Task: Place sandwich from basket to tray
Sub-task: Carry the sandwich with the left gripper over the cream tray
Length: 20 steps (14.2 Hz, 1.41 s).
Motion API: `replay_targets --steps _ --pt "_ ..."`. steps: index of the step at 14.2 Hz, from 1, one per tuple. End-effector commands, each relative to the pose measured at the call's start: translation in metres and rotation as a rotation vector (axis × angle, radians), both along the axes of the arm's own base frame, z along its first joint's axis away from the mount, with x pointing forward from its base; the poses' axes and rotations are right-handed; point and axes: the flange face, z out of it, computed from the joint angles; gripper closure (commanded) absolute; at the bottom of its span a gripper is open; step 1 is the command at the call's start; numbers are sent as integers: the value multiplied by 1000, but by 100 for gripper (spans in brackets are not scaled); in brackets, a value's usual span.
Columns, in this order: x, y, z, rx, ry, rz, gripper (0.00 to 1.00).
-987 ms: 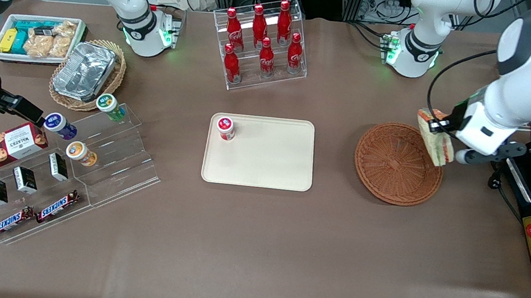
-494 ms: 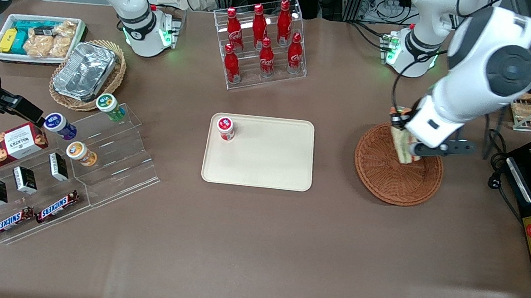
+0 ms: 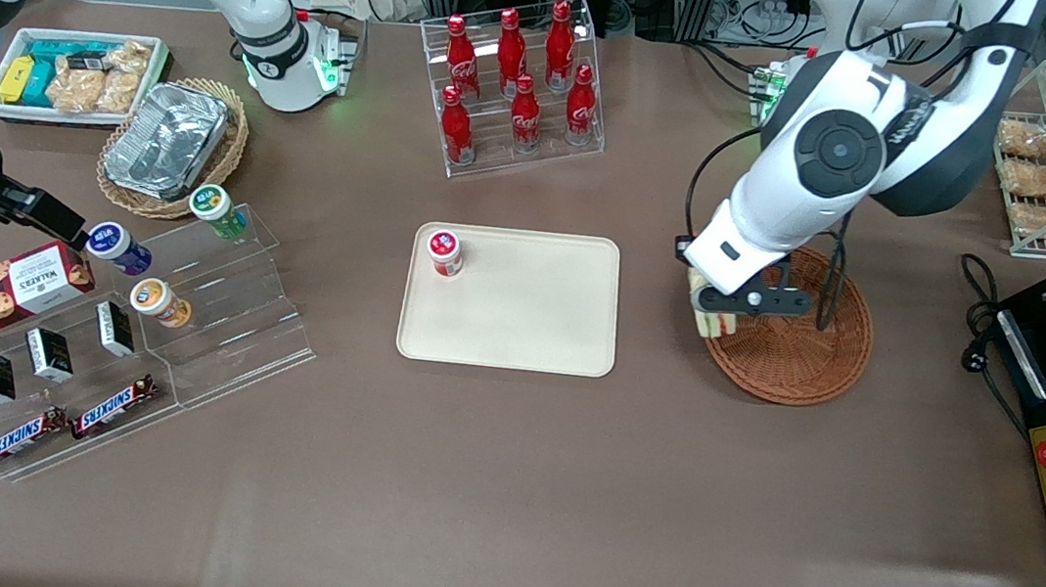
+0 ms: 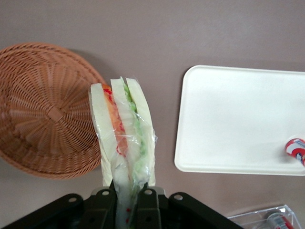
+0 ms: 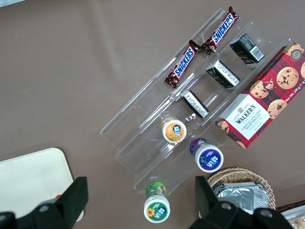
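The claw [image 4: 128,193] pinched the wrapped sandwich [image 4: 123,136] by one corner, above the wicker basket's [image 3: 810,366] nine o'clock rim. That slick film could slip loose. A release at the tray's [image 3: 520,323] ten o'clock corner would strike the red-capped cup [image 3: 444,251].

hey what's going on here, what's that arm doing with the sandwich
The working arm's gripper is shut on a plastic-wrapped sandwich and holds it in the air. It hangs over the basket's rim on the side facing the tray, above the bare strip of table between them. The basket is empty. The tray holds only a small red-lidded cup in one corner, so the sandwich has not been set down yet.
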Motion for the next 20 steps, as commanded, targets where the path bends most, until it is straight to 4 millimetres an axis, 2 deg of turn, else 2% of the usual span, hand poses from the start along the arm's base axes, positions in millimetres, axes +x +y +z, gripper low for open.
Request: replay_targets --steps 1,3,5,8,9,12,15,17,20 --pt "8 -4 -6 2 -12 5 100" --pt "2 -26 -16 -1 1 -30 100" --pt "11 -30 -27 -29 -24 -39 100" --pt "16 -41 -57 -46 -25 -127 100" --pt "13 -51 -62 -57 -34 -148 100" --pt "10 -80 -97 -105 -56 -164 100" --pt "-16 -123 -134 -135 -90 -176 100" --pt "-17 -127 -154 -142 -81 -156 100" --pt "-28 -140 -185 -124 -50 -188 100"
